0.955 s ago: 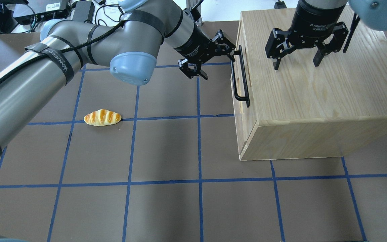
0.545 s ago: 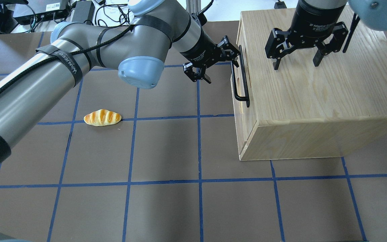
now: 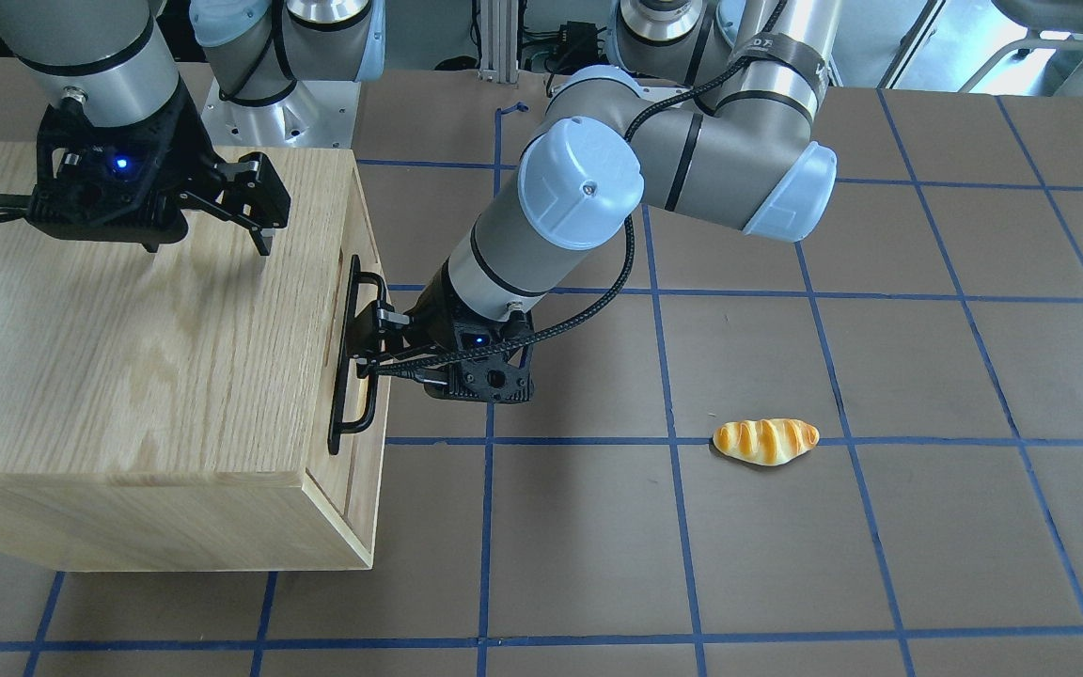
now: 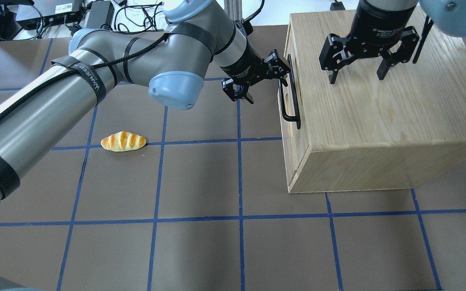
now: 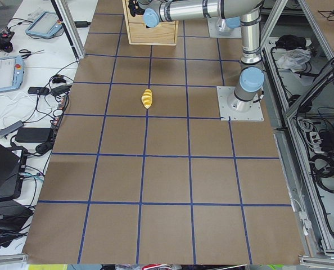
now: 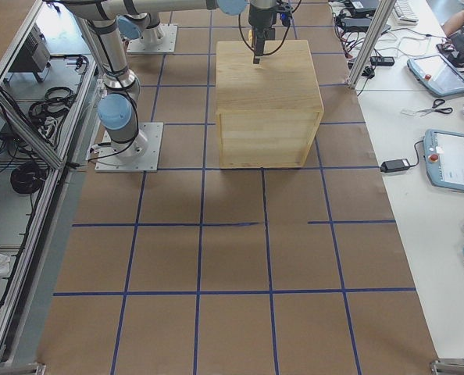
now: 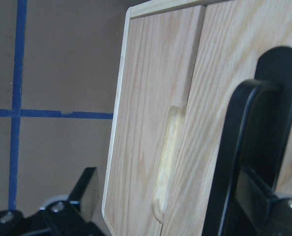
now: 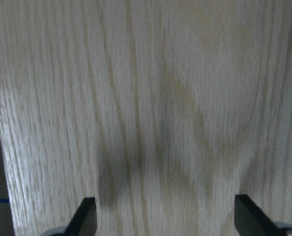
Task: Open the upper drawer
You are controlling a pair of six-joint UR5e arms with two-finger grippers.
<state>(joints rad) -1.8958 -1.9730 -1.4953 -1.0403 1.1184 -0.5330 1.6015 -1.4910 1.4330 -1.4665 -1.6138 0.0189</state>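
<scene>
Drawer (image 4: 299,139) at the top of the cabinet (image 4: 378,121) is shut, its front level with the cabinet face, so the opening itself is not yet done. The step in hand, as I judge it, is taking hold of the black handle (image 4: 280,101). The left end effector (image 4: 266,85) is at the upper end of this handle with its fingers spread wide. In the left wrist view the bar stands just inside one finger, but I cannot tell if they touch.

The next move, I think, calls for closing on the bar or hooking it, and then a straight pull away from the cabinet.

The right end effector (image 4: 357,79) hangs over the cabinet top, fingers also spread, holding nothing.

By count: one cabinet, one upper drawer with one handle, one lower panel (image 7: 151,98) with a carved recess, two end effectors, and one bread roll (image 4: 123,142) lying well apart on the tabletop (image 4: 200,182).
</scene>
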